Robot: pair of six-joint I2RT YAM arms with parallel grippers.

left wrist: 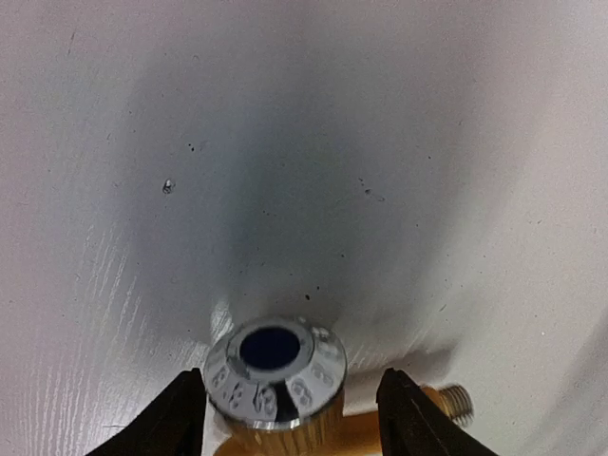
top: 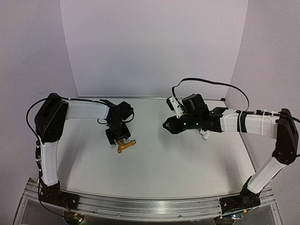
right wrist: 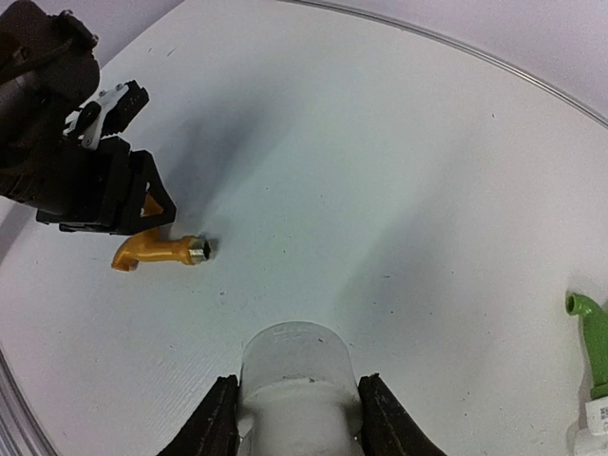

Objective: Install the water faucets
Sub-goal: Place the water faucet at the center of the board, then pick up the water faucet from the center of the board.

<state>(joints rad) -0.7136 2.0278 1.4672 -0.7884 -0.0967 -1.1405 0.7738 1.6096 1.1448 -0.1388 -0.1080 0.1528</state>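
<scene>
Pale lilac walls [top: 150,47] are seen closing round a white desk [top: 187,173] in the overhead view. On the left half, the left pincer [top: 117,136] is positioned over the orange tap [top: 125,146], which lies flat on the desk and shows just on the near side of the pincer. The tap's long axis is laid roughly left to right, with its threaded end turned toward the right arm. The right pincer [top: 168,125] is held above the desk, well apart from that tap, to its right and a little farther back. The left arm is plainly the nearer.

From the left wrist, the tap's knob [left wrist: 274,369], silvery with a blue centre, is seen between the two fingers [left wrist: 176,423]. The jaws are apart: a gap is visible to the right of the knob, while on the left it cannot be told whether the finger touches. The threaded end [left wrist: 457,403] is glimpsed past the right finger.

From the right wrist, the right pincer is seen clamped on a white pipe fitting [right wrist: 296,366], which points out over the desk with the orange tap ahead and to the left. The green tap [right wrist: 591,337] is found at the right edge of this view, untouched.

It is judged that closing on the knob is the step in hand, and that thread and fitting must then be brought onto one axis.
</scene>
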